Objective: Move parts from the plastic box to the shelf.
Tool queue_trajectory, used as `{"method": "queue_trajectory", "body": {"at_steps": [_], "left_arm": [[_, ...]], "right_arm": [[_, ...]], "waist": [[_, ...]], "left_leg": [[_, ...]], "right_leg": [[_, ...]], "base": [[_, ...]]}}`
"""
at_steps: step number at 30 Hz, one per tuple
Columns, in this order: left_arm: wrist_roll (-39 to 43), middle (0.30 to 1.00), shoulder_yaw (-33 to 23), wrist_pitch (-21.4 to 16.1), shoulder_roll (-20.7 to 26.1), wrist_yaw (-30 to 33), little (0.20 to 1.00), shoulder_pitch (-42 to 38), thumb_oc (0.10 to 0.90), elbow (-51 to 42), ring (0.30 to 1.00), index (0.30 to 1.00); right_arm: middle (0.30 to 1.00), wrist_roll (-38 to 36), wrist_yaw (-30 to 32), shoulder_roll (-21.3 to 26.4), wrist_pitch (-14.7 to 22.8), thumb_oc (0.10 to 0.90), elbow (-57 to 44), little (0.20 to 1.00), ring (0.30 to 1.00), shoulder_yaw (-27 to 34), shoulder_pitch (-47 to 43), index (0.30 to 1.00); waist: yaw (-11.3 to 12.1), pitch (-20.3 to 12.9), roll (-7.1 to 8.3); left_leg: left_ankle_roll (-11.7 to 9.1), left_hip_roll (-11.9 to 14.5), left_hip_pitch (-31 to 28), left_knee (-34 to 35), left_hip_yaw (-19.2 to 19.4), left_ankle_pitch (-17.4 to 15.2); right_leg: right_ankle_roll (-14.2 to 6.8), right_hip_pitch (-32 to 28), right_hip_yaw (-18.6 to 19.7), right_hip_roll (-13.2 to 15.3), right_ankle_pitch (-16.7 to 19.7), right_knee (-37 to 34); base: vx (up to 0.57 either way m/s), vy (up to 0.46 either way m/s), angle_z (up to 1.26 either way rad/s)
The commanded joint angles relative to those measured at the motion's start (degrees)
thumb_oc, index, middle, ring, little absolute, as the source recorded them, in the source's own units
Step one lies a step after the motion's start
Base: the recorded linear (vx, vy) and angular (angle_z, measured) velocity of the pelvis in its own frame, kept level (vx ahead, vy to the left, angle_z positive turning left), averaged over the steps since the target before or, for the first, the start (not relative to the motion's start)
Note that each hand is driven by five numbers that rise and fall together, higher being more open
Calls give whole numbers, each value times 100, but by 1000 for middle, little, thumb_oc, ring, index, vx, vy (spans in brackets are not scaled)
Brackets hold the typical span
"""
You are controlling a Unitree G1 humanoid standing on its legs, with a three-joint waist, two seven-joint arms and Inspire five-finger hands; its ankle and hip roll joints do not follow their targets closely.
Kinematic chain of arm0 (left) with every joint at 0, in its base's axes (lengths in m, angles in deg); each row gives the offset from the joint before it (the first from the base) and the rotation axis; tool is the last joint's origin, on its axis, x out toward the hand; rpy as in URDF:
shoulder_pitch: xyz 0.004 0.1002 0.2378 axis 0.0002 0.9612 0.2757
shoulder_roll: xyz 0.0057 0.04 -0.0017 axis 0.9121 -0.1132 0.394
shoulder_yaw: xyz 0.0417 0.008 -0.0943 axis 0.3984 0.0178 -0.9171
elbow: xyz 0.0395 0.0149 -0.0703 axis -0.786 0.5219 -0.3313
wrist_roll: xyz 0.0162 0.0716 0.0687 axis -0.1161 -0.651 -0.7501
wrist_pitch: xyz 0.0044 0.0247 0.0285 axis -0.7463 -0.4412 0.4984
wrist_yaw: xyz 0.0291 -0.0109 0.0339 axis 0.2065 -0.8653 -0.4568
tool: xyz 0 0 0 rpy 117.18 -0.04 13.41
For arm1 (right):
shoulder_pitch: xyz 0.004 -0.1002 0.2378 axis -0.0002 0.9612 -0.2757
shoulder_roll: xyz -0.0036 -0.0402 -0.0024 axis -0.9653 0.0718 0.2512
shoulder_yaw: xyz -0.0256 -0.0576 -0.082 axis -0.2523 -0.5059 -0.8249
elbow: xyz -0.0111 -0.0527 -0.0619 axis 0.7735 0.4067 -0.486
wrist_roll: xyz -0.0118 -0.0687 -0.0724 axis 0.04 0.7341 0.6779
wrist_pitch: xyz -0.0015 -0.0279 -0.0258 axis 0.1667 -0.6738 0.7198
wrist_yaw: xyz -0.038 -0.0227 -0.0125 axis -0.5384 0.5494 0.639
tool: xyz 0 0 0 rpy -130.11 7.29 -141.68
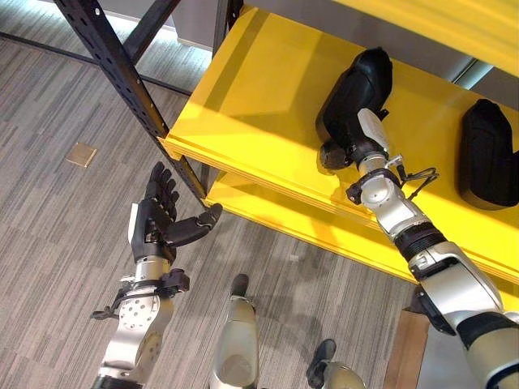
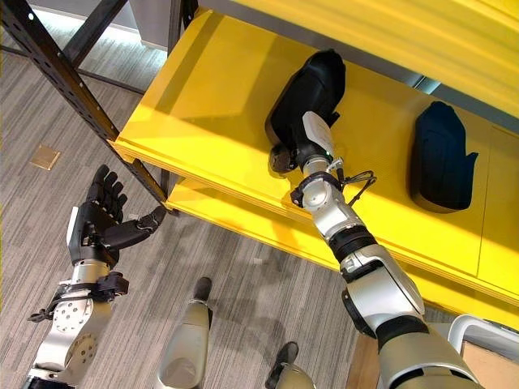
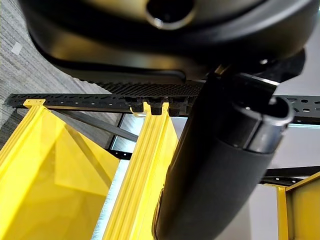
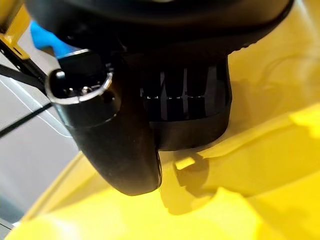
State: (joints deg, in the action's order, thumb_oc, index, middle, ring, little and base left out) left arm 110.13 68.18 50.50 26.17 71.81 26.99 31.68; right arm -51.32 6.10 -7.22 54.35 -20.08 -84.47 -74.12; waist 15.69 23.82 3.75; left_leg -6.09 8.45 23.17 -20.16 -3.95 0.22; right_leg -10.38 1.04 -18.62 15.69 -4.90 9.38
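A black moulded part [image 1: 361, 81] lies on the yellow shelf [image 1: 259, 89]. My right hand [image 1: 361, 144] reaches onto the shelf and is shut on the part's near end; in the right wrist view its fingers [image 4: 185, 100] curl over the dark part [image 4: 192, 135], which rests on the shelf board. A second black part [image 2: 442, 154] lies further right on the same shelf, apart from the hand. My left hand [image 1: 158, 219] hovers open above the floor beside the shelf's front post, holding nothing.
A black perforated steel post [image 1: 122, 73] slants past the shelf's left corner, close to my left hand. A lower yellow board [image 1: 324, 231] juts out under the shelf. A pale-rimmed container corner [image 2: 486, 336] sits at the lower right. Grey carpet floor [image 1: 49, 227] lies on the left.
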Motion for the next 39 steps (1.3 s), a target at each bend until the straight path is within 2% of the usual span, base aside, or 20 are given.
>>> {"method": "queue_trajectory", "body": {"at_steps": [1,21,39], "left_arm": [[-196,1000,-161,-689,310,34,1000,-245,900,-668,1000,1000],[-310,1000,-268,-647,300,-40,1000,-200,900,-697,1000,1000],[-330,1000,-295,-654,305,-22,1000,-262,900,-677,1000,1000]], "right_arm": [[300,253,133,256,127,400,17,300,300,-113,-466,300],[300,863,-305,659,181,400,-526,300,300,-438,8,300],[300,900,-369,726,193,400,-476,300,300,-469,-103,300]], "waist": [[-140,-237,-39],[-360,-237,174],[-395,-257,177]], "left_leg": [[147,251,-49,-236,40,-367],[138,347,-114,-80,88,-283],[102,349,-117,38,86,-210]], "right_leg": [[245,212,74,61,-17,466],[241,277,151,-13,63,406],[248,289,92,-31,45,406]], "base": [[0,0,0],[0,0,0],[0,0,0]]}}
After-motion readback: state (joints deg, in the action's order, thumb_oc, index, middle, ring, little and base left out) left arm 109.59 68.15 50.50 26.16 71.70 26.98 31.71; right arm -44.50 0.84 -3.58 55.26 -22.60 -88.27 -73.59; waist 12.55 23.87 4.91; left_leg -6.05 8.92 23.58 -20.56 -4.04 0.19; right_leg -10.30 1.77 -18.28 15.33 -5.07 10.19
